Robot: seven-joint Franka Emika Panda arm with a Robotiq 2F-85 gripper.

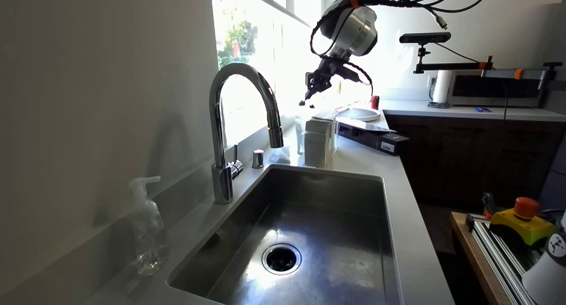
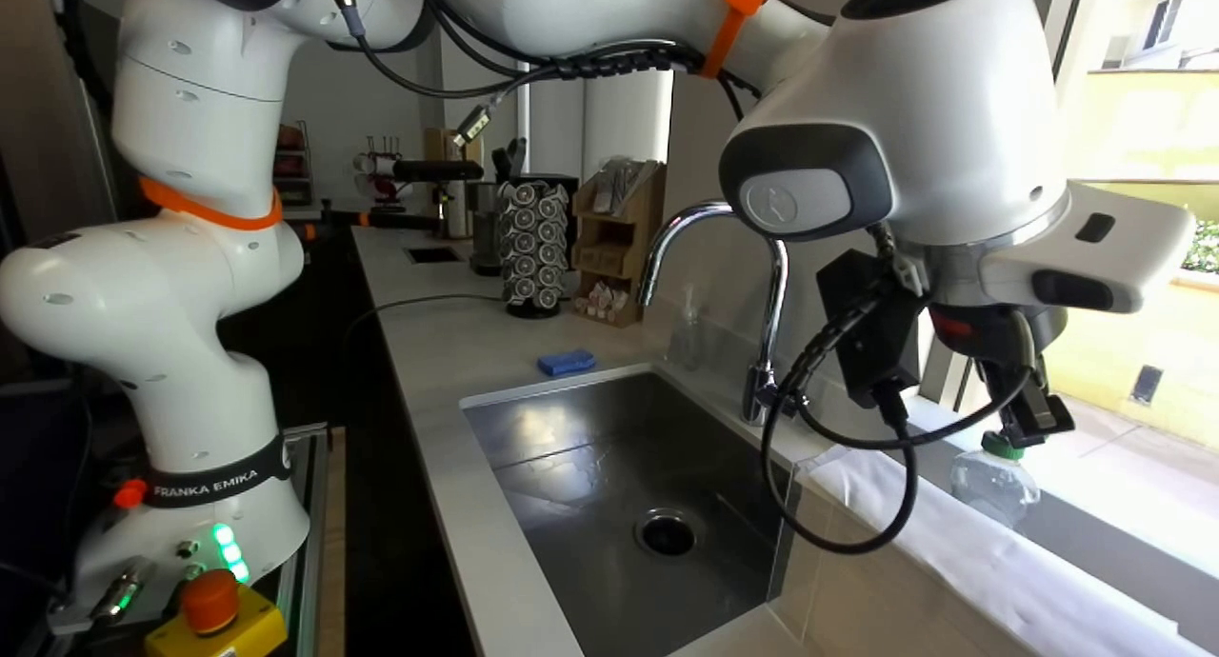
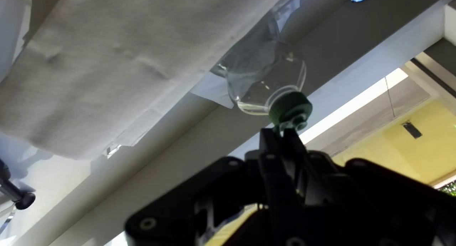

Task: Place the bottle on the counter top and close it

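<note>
See the bottle (image 2: 995, 490) past the end of the sink (image 1: 345, 234), with the paper stack (image 1: 316, 146) close alongside. Looks upright in both exterior views, with the green cap (image 3: 289, 108) on top; seems to stand on the counter (image 1: 409, 234), though with a base lost to glare and paper. Find the gripper (image 3: 278, 131) right at the cap, just above and a little to one side, nowhere around the body. Shows fingers (image 3: 267, 142) drawn almost together, with a sliver of gap at most. Cannot tell whether pinching an edge of the cap, touching, or just clear.

Judge the placing likely done or nearly so, with the next step left open by that doubt. Turns, then, on one relation: fingertips to cap, with the bottle's long axis running down and away from the tips. Calls, if the cap is held, for settling the bottle on the counter and opening the fingers to let go of the cap. Risks tipping a light-looking bottle with any sideways shove, perhaps into the paper. Could also slip off the cap with so narrow a tip.
</note>
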